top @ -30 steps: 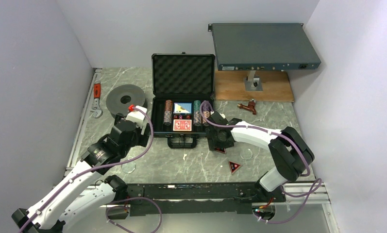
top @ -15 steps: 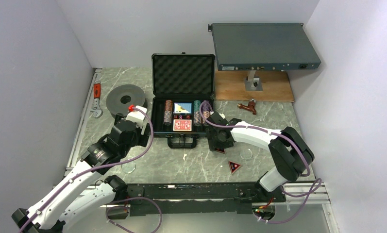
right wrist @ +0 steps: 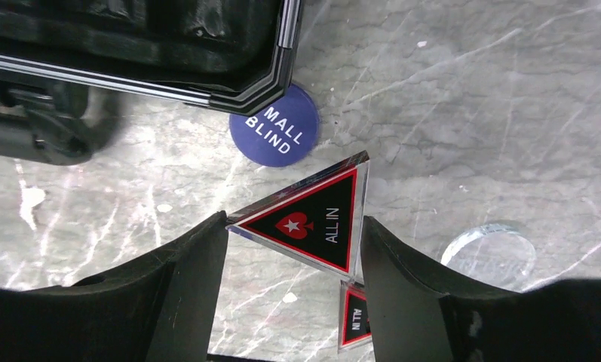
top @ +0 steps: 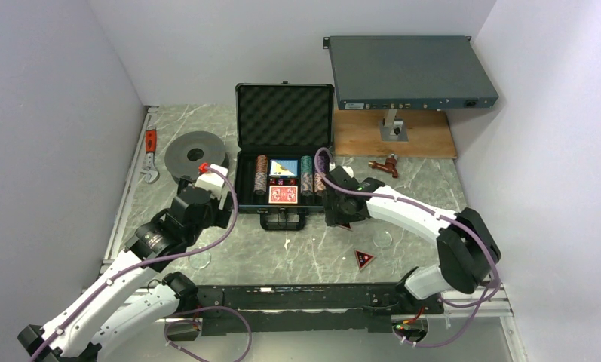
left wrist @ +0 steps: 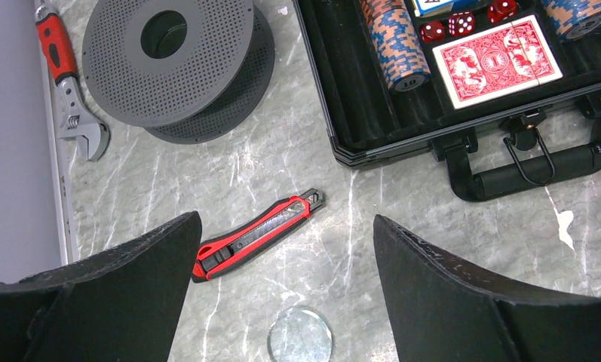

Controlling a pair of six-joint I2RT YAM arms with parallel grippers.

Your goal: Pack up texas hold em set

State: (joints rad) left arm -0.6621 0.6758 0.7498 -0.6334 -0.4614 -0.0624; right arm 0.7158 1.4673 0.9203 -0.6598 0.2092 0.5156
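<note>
Pinching red-black triangular ALL IN marker [right wrist: 316, 219] in right gripper [right wrist: 289, 226] | open black hard briefcase [top: 284, 113] lies just left and far of it | left gripper [left wrist: 282, 226] spread, empty, off case's near-left corner

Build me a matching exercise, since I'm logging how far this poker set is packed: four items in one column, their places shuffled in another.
Items:
1. red-and-black triangular ALL IN marker
2. blue round blind button
3. red card deck
4. red-and-black utility knife

Places:
A. inside the black hard briefcase
B. on the grey marble table, under the open left gripper
C. held in the right gripper
D. on the table by the briefcase's corner

Pairs: 1-C, 2-D, 3-A, 4-B
</note>
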